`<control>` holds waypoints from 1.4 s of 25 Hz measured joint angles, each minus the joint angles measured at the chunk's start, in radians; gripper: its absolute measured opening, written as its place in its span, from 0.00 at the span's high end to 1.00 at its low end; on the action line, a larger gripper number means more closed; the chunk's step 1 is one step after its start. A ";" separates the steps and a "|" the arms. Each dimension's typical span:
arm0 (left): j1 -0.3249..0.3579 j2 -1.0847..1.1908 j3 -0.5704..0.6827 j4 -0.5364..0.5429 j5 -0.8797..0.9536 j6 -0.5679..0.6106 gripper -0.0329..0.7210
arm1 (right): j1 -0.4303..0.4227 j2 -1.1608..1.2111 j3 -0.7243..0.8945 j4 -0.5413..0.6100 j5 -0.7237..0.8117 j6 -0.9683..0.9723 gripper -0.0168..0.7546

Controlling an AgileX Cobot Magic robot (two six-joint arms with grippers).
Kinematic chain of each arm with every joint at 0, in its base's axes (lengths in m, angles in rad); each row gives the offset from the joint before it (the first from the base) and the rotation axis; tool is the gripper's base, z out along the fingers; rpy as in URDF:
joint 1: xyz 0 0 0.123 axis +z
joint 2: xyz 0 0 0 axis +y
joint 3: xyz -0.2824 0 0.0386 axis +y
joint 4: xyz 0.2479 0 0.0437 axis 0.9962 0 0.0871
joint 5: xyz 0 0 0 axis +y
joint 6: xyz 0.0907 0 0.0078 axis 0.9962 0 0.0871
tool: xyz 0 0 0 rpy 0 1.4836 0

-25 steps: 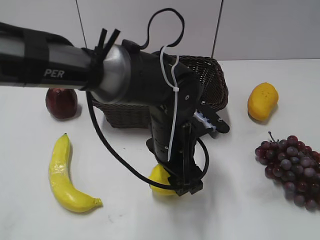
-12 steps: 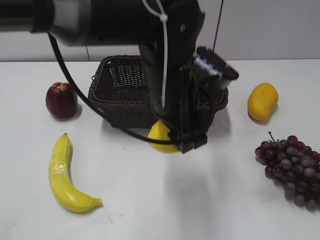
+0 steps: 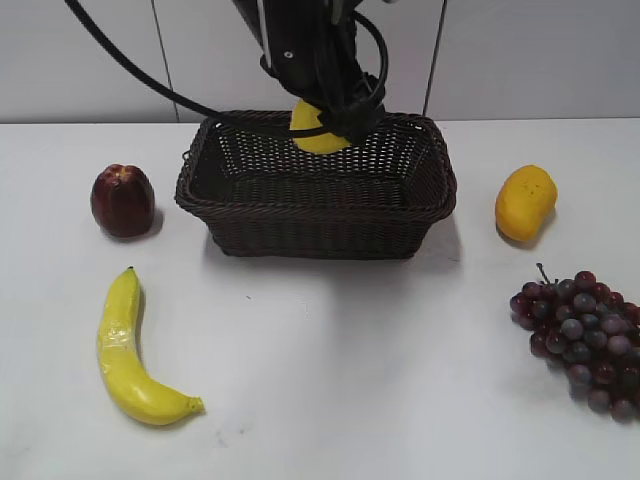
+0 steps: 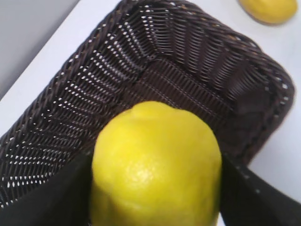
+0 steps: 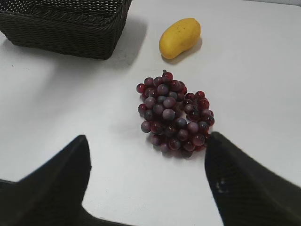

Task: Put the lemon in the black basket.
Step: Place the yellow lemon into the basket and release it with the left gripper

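My left gripper [image 3: 335, 118] is shut on the lemon [image 3: 312, 131], a bright yellow dimpled fruit, and holds it in the air above the back of the black basket [image 3: 300, 232]. In the left wrist view the lemon [image 4: 157, 165] fills the space between the dark fingers [image 4: 155, 188], with the woven inside of the basket [image 4: 178, 70] below it. My right gripper [image 5: 148, 183] is open and empty above the white table, near a bunch of grapes; it does not show in the exterior view.
A dark red apple [image 3: 122, 200] and a banana [image 3: 128, 350] lie left of the basket. A mango [image 3: 525, 203] and dark red grapes [image 3: 585, 335] lie to its right; they also show in the right wrist view, the mango [image 5: 179, 37] and the grapes [image 5: 174, 113].
My left gripper has lifted the lemon off the table in front of the basket and carried it up and back, over the basket's rear part.
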 joint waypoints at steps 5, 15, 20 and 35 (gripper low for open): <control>0.045 0.090 0.000 0.000 -0.120 0.000 0.23 | 0.000 0.000 0.000 0.000 0.000 0.000 0.24; 0.047 0.246 0.000 -0.028 -0.220 0.000 0.23 | 0.000 0.000 0.000 0.000 0.000 0.000 0.24; 0.047 0.264 0.000 -0.038 -0.223 0.000 0.23 | 0.000 0.000 0.000 0.000 0.000 0.000 0.24; 0.086 0.086 -0.142 -0.008 -0.027 0.000 0.16 | 0.000 0.000 0.000 0.000 0.000 0.000 0.24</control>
